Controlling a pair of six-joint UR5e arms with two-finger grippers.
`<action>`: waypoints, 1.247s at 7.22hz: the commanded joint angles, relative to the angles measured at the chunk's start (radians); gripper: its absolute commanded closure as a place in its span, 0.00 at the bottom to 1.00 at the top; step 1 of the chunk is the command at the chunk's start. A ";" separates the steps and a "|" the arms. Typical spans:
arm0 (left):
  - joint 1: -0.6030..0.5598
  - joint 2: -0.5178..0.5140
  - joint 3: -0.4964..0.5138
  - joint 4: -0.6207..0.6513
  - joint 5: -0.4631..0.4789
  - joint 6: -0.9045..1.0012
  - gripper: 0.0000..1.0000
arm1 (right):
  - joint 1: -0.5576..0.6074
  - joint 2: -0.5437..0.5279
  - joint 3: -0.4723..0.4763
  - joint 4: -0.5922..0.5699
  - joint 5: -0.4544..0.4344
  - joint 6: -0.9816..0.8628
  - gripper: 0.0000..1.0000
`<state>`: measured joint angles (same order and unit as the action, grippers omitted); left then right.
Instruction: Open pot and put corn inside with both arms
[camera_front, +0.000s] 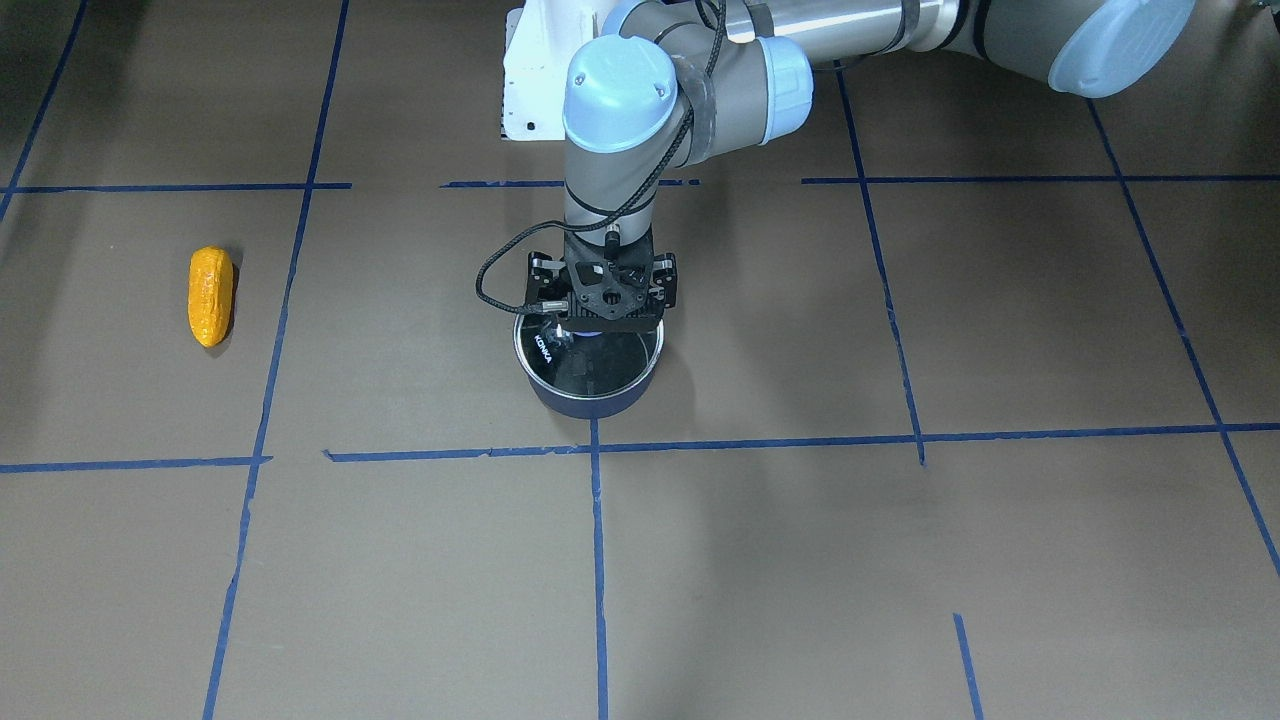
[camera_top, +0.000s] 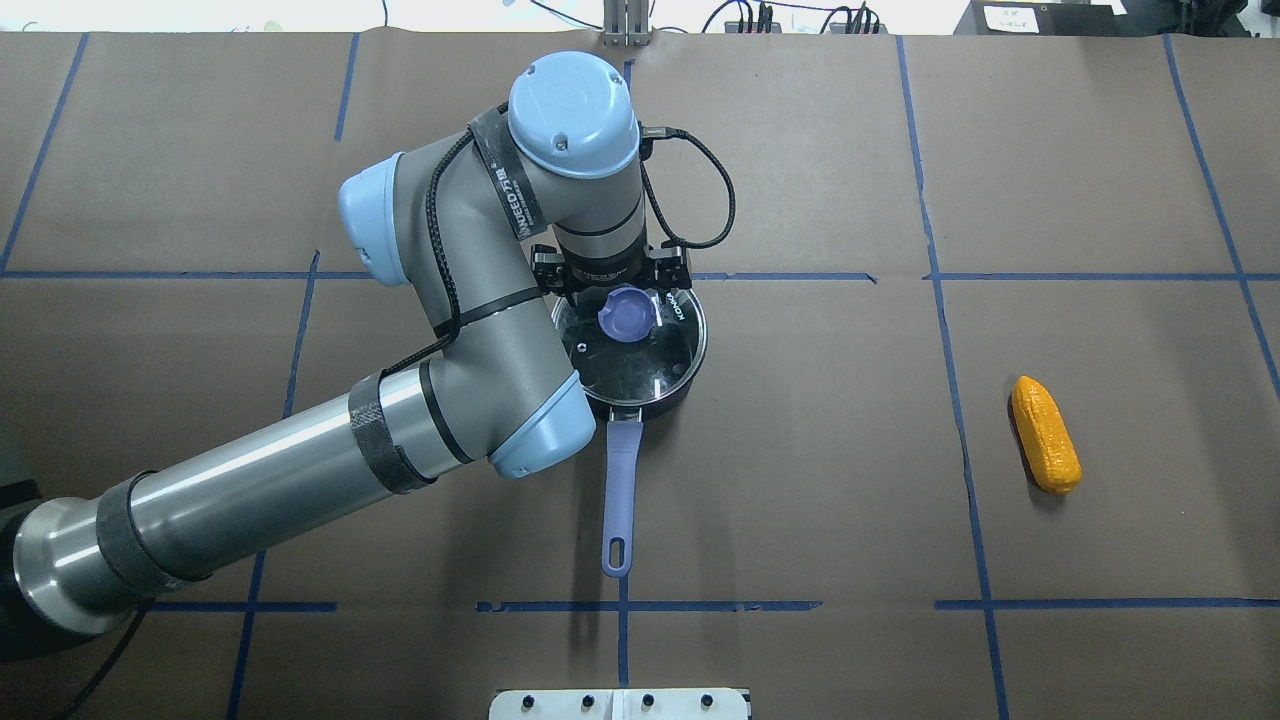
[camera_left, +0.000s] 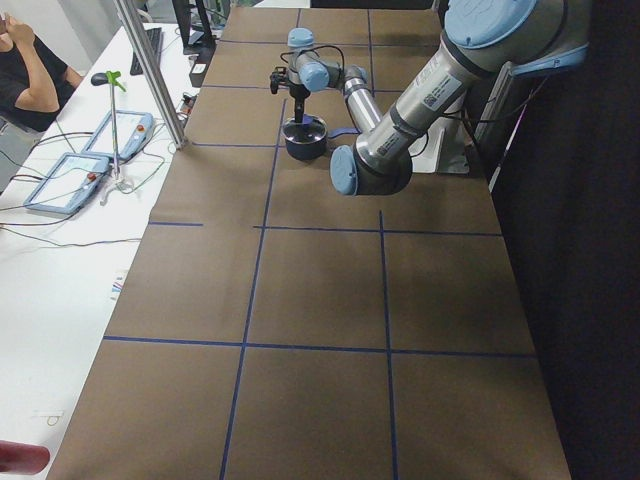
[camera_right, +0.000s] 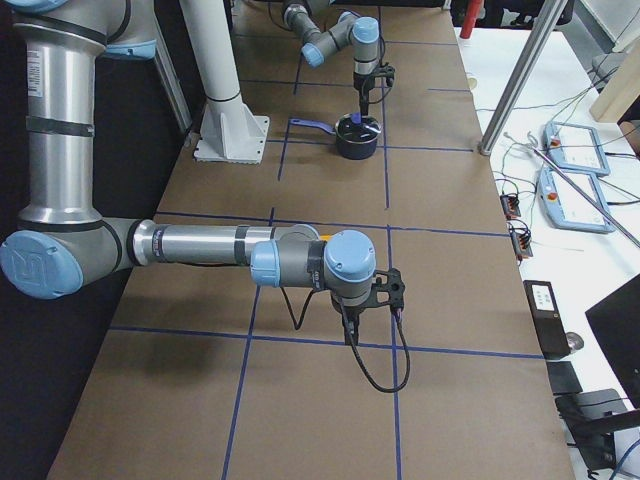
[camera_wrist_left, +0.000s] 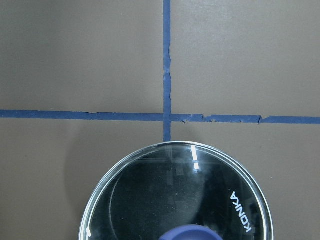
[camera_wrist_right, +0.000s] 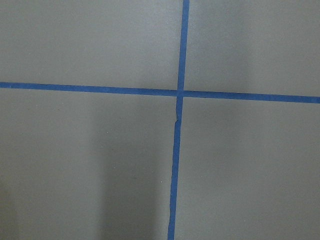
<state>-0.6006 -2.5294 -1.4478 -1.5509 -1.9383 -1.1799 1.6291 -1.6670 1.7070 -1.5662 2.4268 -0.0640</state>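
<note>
- Pot (camera_front: 590, 400) lidded on worktop (camera_top: 800, 500); left fingers (camera_right: 363, 100) directly above knob (camera_top: 627, 313), open, not gripping it
- Corn (camera_top: 1045, 435) well apart from pot and those fingers
- Right fingers (camera_right: 348, 325): empty; open or closed cannot be told

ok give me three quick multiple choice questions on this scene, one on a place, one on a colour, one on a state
1. Where is the corn?
A) on the table, apart from the pot
B) inside the pot
C) in a gripper

2. What colour is the knob on the lid?
A) red
B) purple
C) green

3. What state is the lid in?
A) on the pot
B) flat on the table
C) missing

Answers:
1 A, it lies alone on the table on the robot's right.
2 B, the overhead view shows it purple.
3 A, the glass sits within the pot's rim.
</note>
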 joint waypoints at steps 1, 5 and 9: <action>0.005 0.000 0.009 -0.012 0.001 -0.004 0.00 | 0.000 0.001 -0.001 0.000 0.000 0.000 0.00; 0.030 0.001 0.010 -0.011 0.001 -0.006 0.00 | 0.000 0.004 -0.001 0.000 0.000 0.001 0.00; 0.032 0.006 0.007 -0.003 0.001 -0.006 0.53 | 0.000 0.006 -0.001 0.000 0.000 0.001 0.00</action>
<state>-0.5695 -2.5262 -1.4391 -1.5592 -1.9374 -1.1868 1.6291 -1.6614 1.7039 -1.5662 2.4268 -0.0629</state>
